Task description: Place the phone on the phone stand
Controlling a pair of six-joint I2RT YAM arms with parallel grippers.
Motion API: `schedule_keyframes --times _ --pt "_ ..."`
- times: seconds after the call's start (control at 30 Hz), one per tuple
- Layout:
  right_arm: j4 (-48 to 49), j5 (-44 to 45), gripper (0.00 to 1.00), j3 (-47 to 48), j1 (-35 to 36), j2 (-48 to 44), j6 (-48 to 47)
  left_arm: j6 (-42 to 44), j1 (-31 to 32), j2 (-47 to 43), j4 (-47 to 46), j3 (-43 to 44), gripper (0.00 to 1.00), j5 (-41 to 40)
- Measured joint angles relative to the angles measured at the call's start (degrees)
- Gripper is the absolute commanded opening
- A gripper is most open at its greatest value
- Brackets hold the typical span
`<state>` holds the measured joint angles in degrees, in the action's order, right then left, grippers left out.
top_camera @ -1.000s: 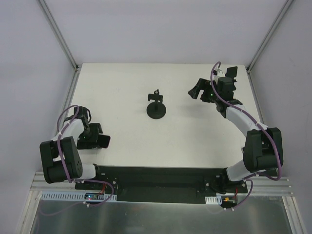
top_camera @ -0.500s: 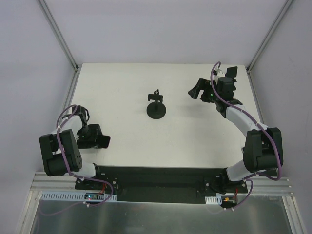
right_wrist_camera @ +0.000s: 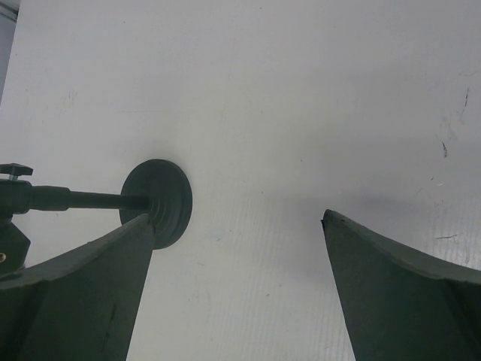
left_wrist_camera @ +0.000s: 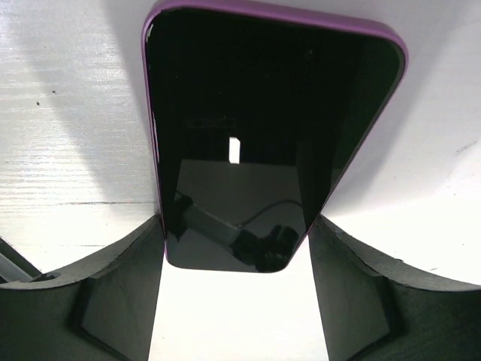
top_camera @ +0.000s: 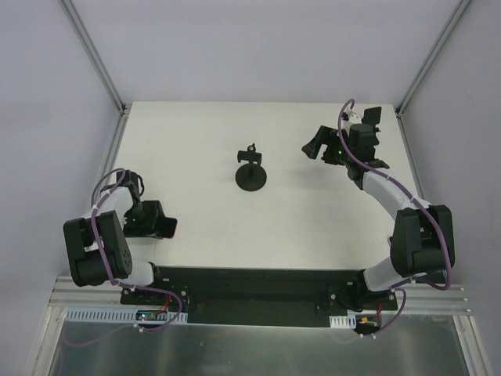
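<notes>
The phone (left_wrist_camera: 255, 128), a black slab with a purple rim, fills the left wrist view. Its near end sits between my left gripper's (left_wrist_camera: 237, 226) fingers, which press on both of its long edges over the white table. From above, my left gripper (top_camera: 159, 227) is at the near left, and the phone cannot be told apart from it there. The phone stand (top_camera: 251, 175), black with a round base, a post and a small clamp, stands mid-table. In the right wrist view its base (right_wrist_camera: 159, 201) is left of my right gripper (right_wrist_camera: 237, 218), which is open and empty, at the far right (top_camera: 317, 146).
The white table (top_camera: 203, 141) is bounded by grey walls with metal posts at the back corners. A black mounting plate (top_camera: 258, 286) with the arm bases runs along the near edge.
The left arm's upper links shifted slightly, while its gripper stayed at about the same spot. The right arm and the stand have not moved.
</notes>
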<state>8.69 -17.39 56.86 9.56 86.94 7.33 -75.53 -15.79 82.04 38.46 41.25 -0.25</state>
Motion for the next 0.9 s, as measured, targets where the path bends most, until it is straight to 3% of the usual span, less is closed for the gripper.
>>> schedule_keyframes --times 0.67,0.9 --pt "-1.66 2.60 0.96 0.00 3.52 -1.92 -1.01 9.27 0.02 -23.06 -4.94 -5.20 0.00 -2.99" --pt "-2.34 3.50 0.96 0.02 4.63 -1.95 -1.92 10.93 0.04 -24.41 -5.99 -5.20 0.00 -1.07"
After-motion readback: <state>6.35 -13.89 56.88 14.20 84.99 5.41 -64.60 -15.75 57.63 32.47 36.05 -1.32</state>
